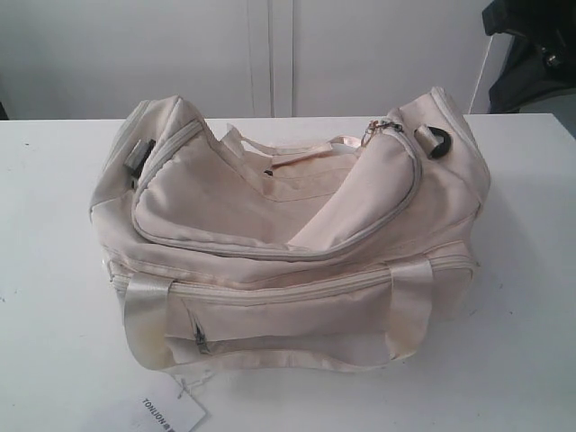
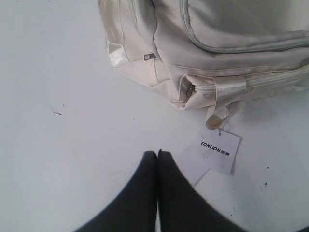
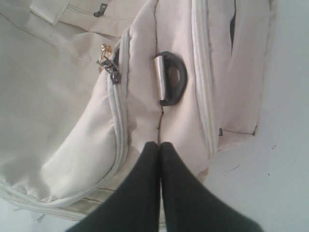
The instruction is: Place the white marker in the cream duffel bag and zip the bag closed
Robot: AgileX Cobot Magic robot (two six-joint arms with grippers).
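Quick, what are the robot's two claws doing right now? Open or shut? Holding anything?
Left gripper: closed, holding nothing.
Right gripper: closed, holding nothing.

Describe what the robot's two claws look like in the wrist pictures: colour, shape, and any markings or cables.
The left claw and the right claw look alike: two plain matt black fingers each, broad at the base, tapering to slim rounded tips. No markings or cables show. The arms behind them are outside the wrist views.
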